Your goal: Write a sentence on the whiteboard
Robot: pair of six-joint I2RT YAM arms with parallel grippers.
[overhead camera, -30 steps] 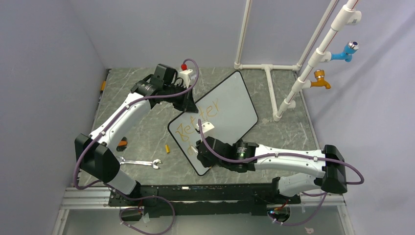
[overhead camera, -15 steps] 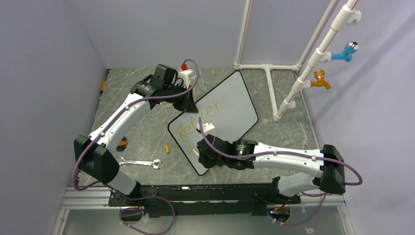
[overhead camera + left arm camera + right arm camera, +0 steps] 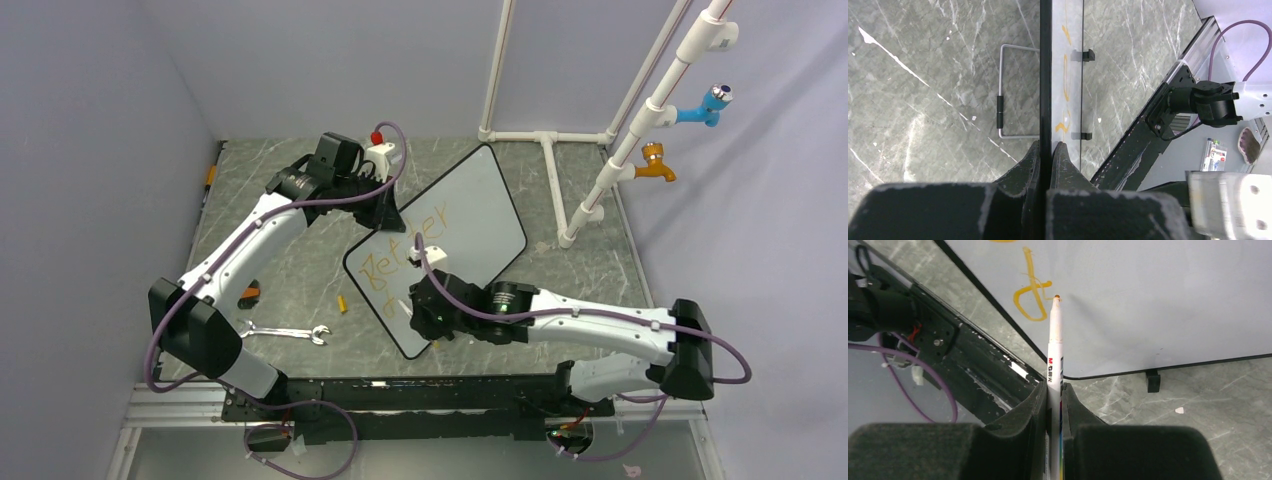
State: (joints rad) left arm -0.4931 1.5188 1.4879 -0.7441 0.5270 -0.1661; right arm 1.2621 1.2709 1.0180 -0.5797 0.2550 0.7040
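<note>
Writing the second line, it appears: right claw (image 3: 1052,390), clamped on a marker (image 3: 1055,345), holds its tip by the orange lettering (image 3: 1034,285) on the mid-frame whiteboard (image 3: 480,200); left claw (image 3: 1046,150) pinches its edge. The next letter likely needs steady strokes.

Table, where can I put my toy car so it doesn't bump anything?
Bare table lies to the right, between the whiteboard, the white pipes and the right arm. Another bare strip lies at the back, beyond the whiteboard. It is crowded front-left, around the wrench and the left arm.
</note>
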